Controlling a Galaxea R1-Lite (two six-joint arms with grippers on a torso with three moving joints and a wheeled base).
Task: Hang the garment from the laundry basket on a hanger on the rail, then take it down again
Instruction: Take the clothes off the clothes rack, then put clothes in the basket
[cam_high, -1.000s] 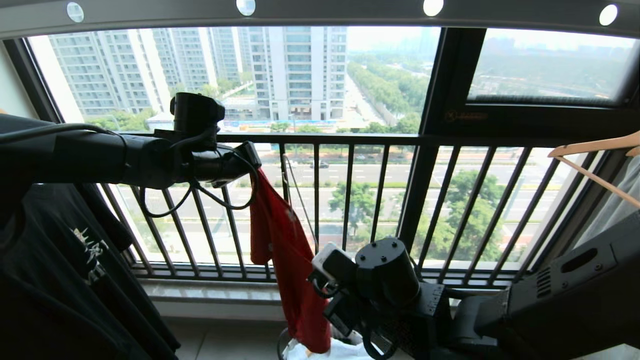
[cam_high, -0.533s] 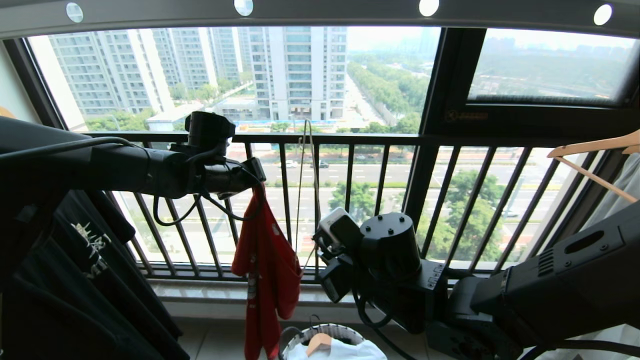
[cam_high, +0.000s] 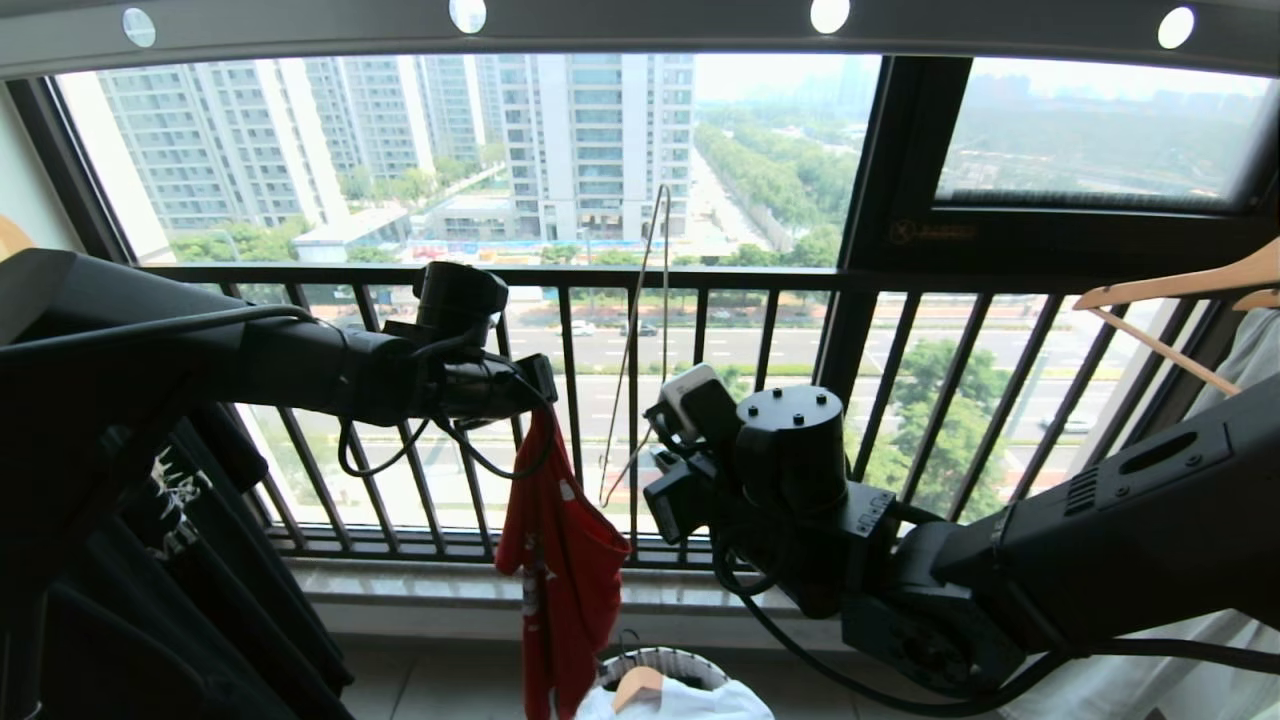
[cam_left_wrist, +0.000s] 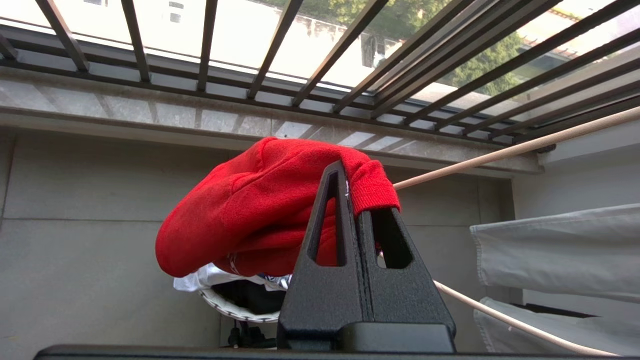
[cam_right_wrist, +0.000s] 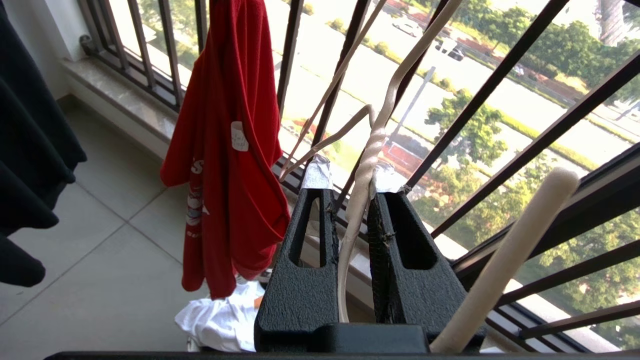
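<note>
Limp shirt in one gripper, springy wire hanger in the other.
The left gripper (cam_high: 535, 385) is clenched on the collar of the garment (cam_high: 560, 560), which hangs soft and light above the laundry basket (cam_high: 660, 665); the right gripper (cam_right_wrist: 350, 192) pinches the hanger (cam_right_wrist: 370, 145) at its twisted neck, probably the firmest hold.

The red shirt (cam_high: 560, 560) runs off the head view's bottom edge. The basket (cam_high: 650, 665) is half cut off there, and the wire hanger (cam_high: 645, 330) has its hook too thin to trace.
</note>
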